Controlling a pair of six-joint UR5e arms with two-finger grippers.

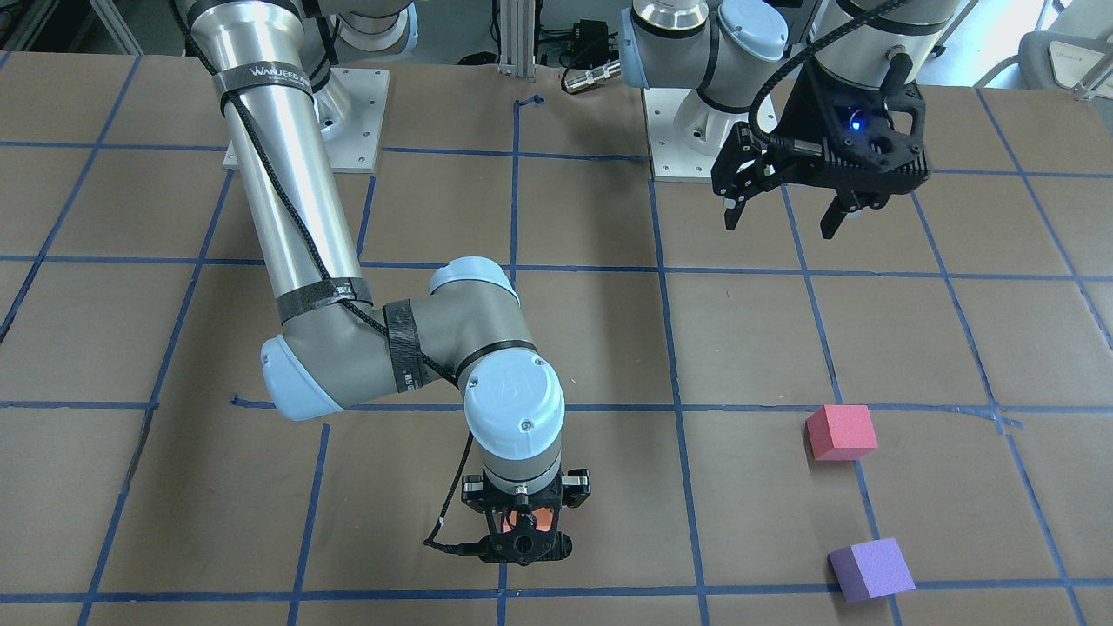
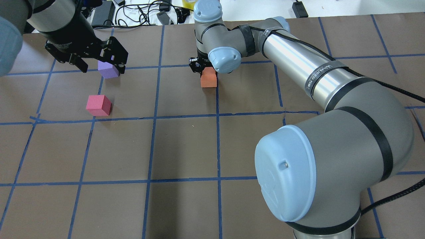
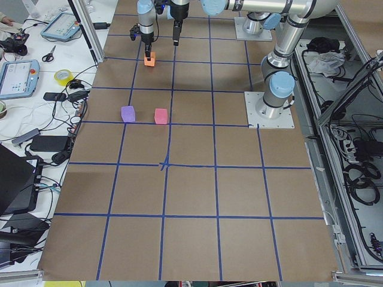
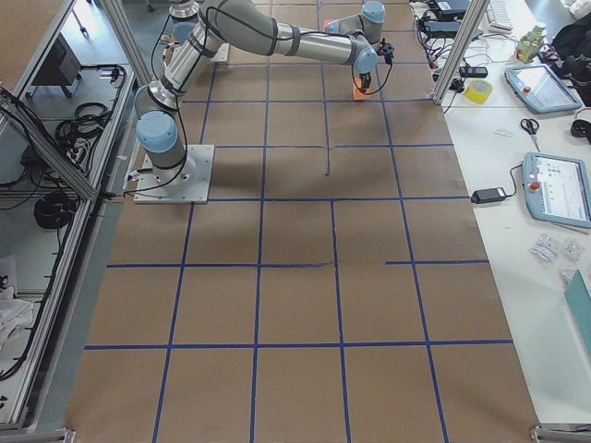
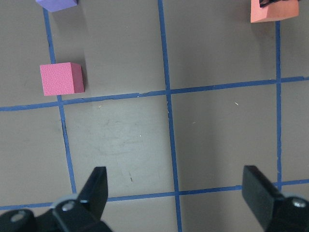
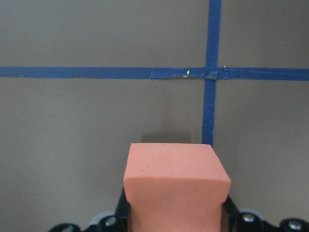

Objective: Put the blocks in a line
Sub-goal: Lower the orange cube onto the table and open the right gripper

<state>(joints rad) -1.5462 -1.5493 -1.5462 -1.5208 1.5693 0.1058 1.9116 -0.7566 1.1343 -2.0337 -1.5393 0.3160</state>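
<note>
My right gripper is shut on the orange block, which fills the bottom of the right wrist view and sits at or just above the table by a blue tape crossing. The pinkish-red block and the purple block lie apart on the table on my left side, also in the overhead view: pinkish-red, purple. My left gripper is open and empty, held high above the table. Its wrist view shows the pinkish-red block and the orange block.
The brown table carries a blue tape grid. My right arm stretches low across the table's right half. Base plates stand at the robot's side. Cables and devices lie beyond the far edge.
</note>
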